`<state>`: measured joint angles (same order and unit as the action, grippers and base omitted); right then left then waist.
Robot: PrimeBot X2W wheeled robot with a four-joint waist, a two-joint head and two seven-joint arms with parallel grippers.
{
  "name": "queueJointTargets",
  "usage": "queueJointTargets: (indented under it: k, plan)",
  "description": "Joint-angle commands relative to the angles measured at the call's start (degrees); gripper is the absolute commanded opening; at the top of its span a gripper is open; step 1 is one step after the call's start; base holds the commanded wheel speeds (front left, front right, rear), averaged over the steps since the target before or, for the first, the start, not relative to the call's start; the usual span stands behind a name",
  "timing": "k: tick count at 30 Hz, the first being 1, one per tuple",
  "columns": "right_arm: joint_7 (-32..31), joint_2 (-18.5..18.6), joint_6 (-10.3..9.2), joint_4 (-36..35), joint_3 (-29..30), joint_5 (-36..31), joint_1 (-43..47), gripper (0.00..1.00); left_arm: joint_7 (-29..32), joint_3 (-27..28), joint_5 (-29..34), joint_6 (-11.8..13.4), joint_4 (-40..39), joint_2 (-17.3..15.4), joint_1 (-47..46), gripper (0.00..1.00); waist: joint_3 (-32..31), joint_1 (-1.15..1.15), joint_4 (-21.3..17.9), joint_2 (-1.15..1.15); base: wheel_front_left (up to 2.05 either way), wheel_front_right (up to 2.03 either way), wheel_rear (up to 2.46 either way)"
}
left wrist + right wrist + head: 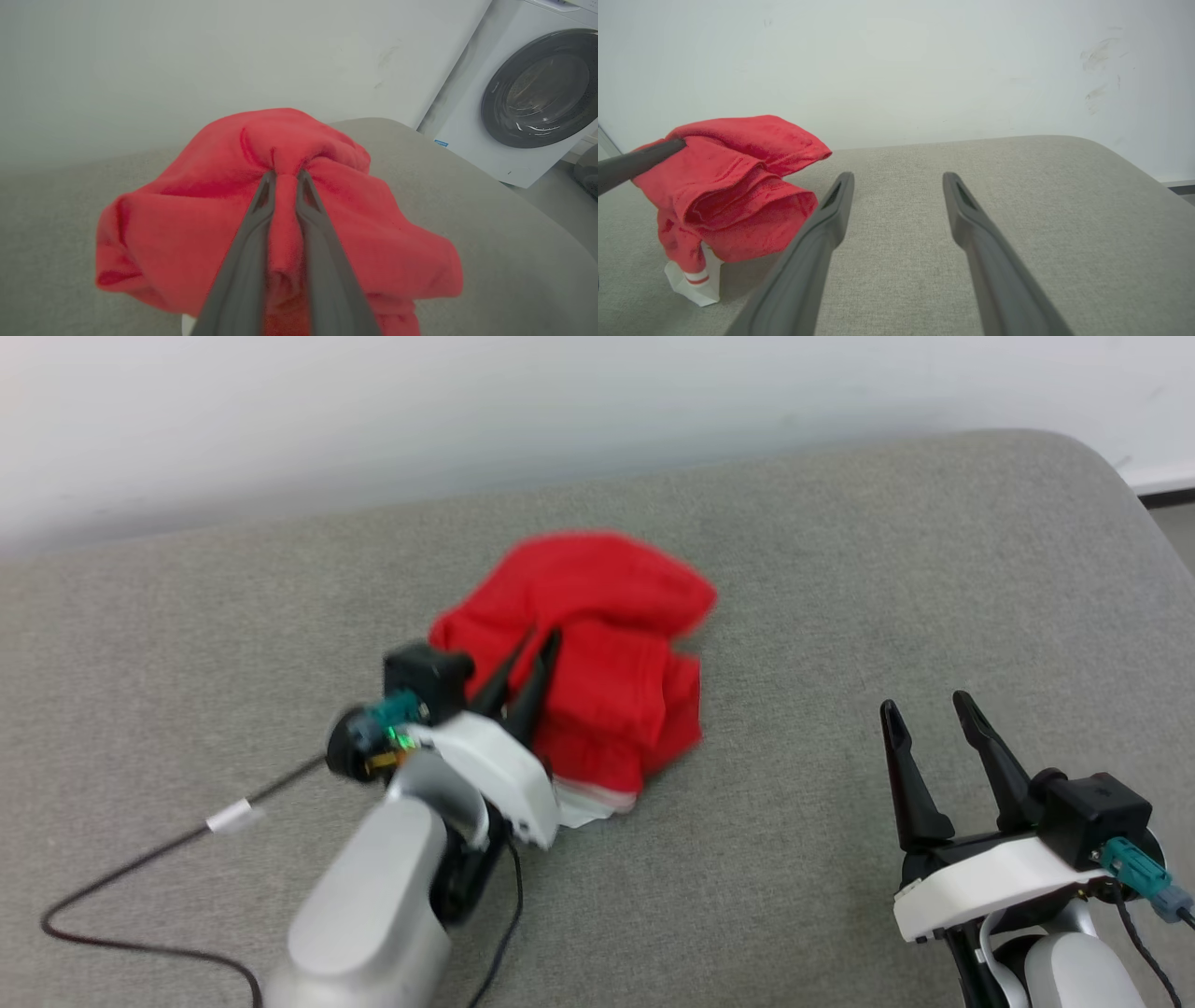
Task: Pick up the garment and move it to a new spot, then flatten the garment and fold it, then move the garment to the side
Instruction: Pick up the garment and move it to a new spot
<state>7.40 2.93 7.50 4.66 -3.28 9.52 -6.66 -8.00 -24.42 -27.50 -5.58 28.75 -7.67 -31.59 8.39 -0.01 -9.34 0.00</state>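
**Left gripper [286, 173]: moving the garment [187, 224] by a pinched fold**

Clamping a narrow ridge of red cloth between nearly closed fingers [247, 252], close to the top of the bunched bundle. Holding most of that bundle up off the grey cushion [840, 569], left of centre, with the white striped sleeve end [693, 280] touching the padding underneath. Waiting with the right gripper [924, 705] spread wide and gripping nothing, high over bare cushion and well apart from the cloth.

Judging by this, ending the move to a new spot, with flattening and folding not yet begun. Calling next for raising the bundle until the sleeve end is hanging clear, then carrying it across to open cushion without slackening the pinch on so thin a fold.
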Motion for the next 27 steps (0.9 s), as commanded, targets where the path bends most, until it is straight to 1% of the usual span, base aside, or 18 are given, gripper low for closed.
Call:
queueJointTargets:
  k: [1,3,5,6,7,11,15,19,20,27]
  plan:
    - [0.24,-0.05,-0.02,0.03,0.02,0.21,0.5,1.0,0.6,-0.82,-0.25,-0.41,-0.23,-0.05,2.32,0.0,1.32,0.01,-1.14,0.0,0.0,0.0,0.0]
    - [0.56,-0.04,-0.02,0.0,0.09,0.49,0.36,1.0,1.26,-2.65,0.02,-0.53,-0.62,0.06,5.28,0.0,1.9,0.01,-1.36,0.0,0.0,0.0,0.0]
    - [0.67,-0.04,-0.02,0.04,0.22,0.63,0.22,1.0,0.07,-4.11,0.9,-0.72,-1.48,-0.16,7.36,0.0,2.49,0.01,-1.2,0.0,0.0,0.0,0.0]
    - [0.71,-0.05,-0.02,0.07,0.27,0.56,0.09,1.0,-0.35,-4.64,0.92,-0.76,-1.52,-0.03,8.55,0.35,2.66,0.01,-1.04,0.0,0.0,0.0,0.0]
    - [0.75,-0.04,-0.02,0.11,0.34,0.47,-0.07,1.0,-0.8,-5.12,1.11,-0.85,-1.67,0.07,9.4,0.99,2.73,0.01,-0.76,0.0,0.0,0.0,0.0]
    - [0.39,-0.04,-0.02,0.14,0.89,0.01,-0.26,1.0,-4.44,-5.96,2.42,-0.39,-3.91,0.81,9.31,1.0,2.03,0.01,1.28,0.0,0.0,0.0,0.0]
    - [-0.13,-0.03,-0.02,-0.03,1.7,-0.9,0.17,1.0,-6.51,-4.92,4.36,0.92,-7.58,0.88,8.08,1.0,0.18,0.01,3.94,0.0,0.0,0.0,0.0]
    - [-1.12,-0.02,-0.02,-0.31,1.95,-1.12,0.81,1.0,-7.11,-2.42,5.41,2.98,-11.33,0.32,8.62,1.0,-1.67,0.01,6.38,0.0,0.0,0.0,0.0]
    - [-1.12,-0.02,-0.02,-0.31,1.95,-1.12,0.81,1.0,-7.11,-2.42,5.41,2.98,-11.33,0.32,8.62,1.0,-1.67,0.01,6.38,0.0,0.0,0.0,0.0]
    - [-2.42,-0.03,-0.02,-1.1,3.01,-2.0,2.23,1.0,-7.24,4.74,6.02,7.08,-15.96,-2.19,13.82,1.0,-3.82,0.01,9.71,0.0,0.0,0.0,0.0]
